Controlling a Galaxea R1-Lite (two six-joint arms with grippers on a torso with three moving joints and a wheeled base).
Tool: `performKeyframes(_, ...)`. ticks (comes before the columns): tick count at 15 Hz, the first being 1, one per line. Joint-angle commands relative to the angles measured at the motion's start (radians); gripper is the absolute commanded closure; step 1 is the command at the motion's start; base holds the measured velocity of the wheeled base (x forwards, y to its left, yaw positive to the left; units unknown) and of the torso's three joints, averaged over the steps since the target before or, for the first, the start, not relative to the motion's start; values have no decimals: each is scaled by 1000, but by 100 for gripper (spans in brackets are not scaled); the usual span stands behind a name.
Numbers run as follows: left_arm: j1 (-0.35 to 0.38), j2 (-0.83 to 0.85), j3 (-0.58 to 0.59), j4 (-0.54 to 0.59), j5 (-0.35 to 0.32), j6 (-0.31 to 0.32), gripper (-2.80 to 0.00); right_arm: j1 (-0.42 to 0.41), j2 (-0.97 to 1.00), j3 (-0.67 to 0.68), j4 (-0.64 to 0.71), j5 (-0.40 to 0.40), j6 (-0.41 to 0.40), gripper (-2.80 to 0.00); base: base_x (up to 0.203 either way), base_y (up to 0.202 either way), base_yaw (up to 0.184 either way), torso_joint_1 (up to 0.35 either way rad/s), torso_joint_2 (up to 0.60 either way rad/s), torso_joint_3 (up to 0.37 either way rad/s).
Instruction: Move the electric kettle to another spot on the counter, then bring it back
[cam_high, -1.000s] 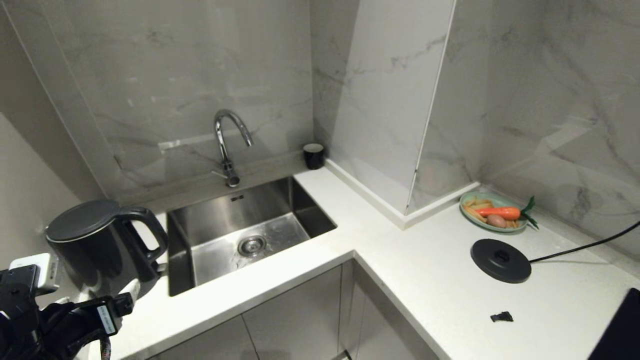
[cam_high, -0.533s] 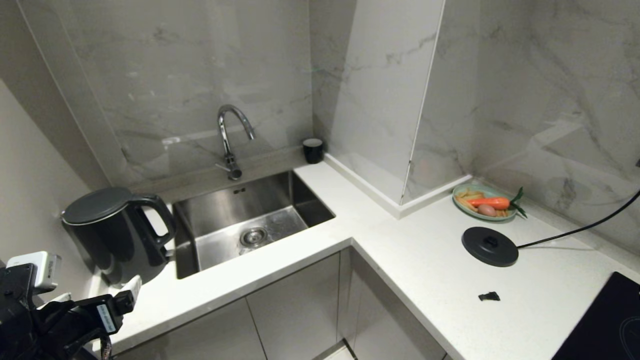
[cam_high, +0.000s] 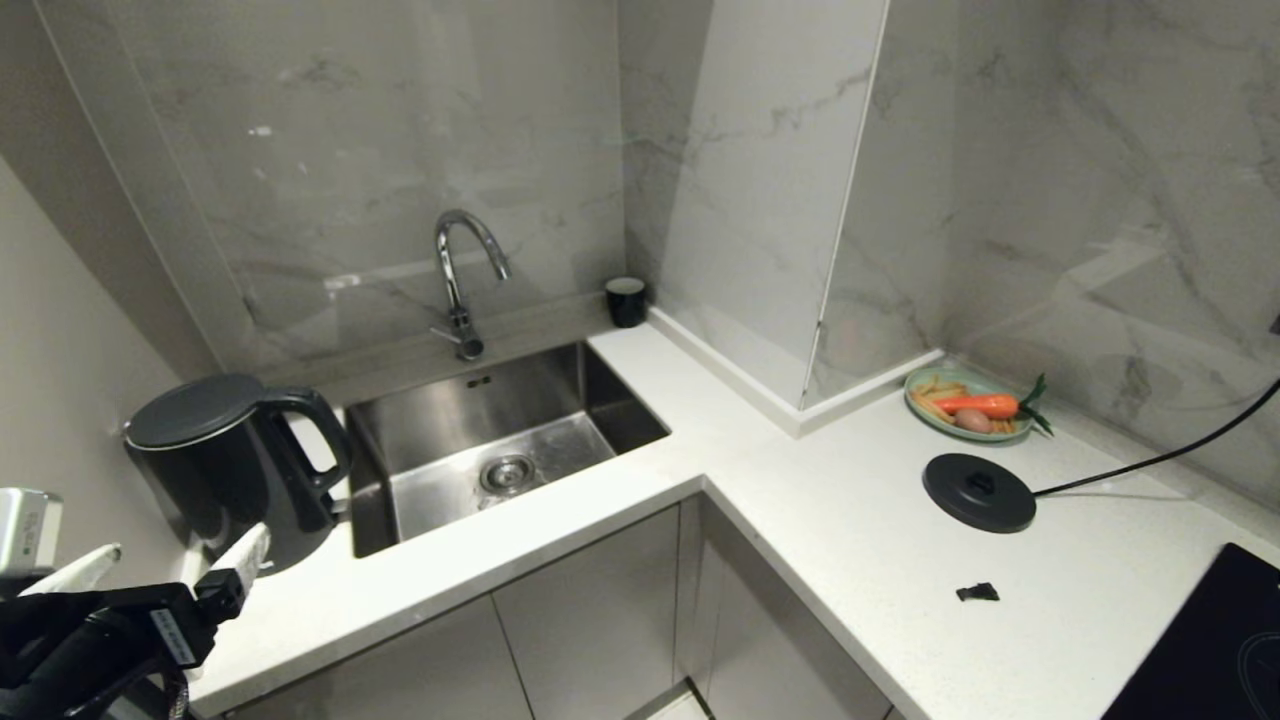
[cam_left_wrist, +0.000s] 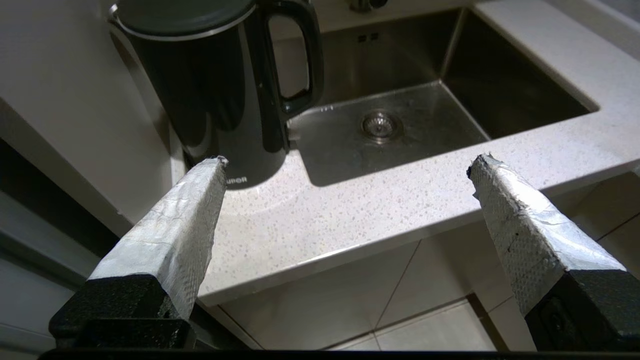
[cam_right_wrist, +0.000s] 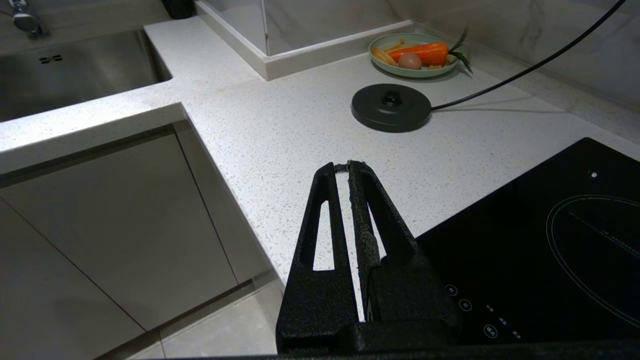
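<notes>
Spread wide and holding nothing, our left gripper (cam_left_wrist: 345, 165) hangs off the front edge of the counter (cam_high: 860, 540), short of the kettle (cam_high: 225, 460), which stands upright at the far left end, just beside the sink (cam_high: 500, 440), its handle turned toward the basin. Our right gripper (cam_right_wrist: 348, 167) sits pressed together over the right-hand stretch, near the hob (cam_high: 1220, 640). We judge the kettle to be at its away spot, so the step in hand looks like the return leg. Next we need to reach in and close on the handle. A wall crowds the kettle on its outer side and the basin drops away on the other, while open worktop lies around the round base (cam_high: 978, 492).
</notes>
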Motion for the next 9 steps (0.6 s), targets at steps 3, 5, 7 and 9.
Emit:
performKeyframes(3, -58, -324, -99, 284, -9, 14, -280, 0, -2, 0, 0, 1, 0, 0, 0, 0, 0, 0, 0, 0)
performKeyframes(5, -103, -507, -188, 545, -37, 17, -280, 0, -2, 0, 0, 1, 0, 0, 0, 0, 0, 0, 0, 0)
performKeyframes(7, -130, -668, -280, 843, -66, 18, -280, 0, -2, 0, 0, 1, 0, 0, 0, 0, 0, 0, 0, 0)
performKeyframes(9, -118, -753, -330, 988, -79, 20, -280, 0, -2, 0, 0, 1, 0, 0, 0, 0, 0, 0, 0, 0)
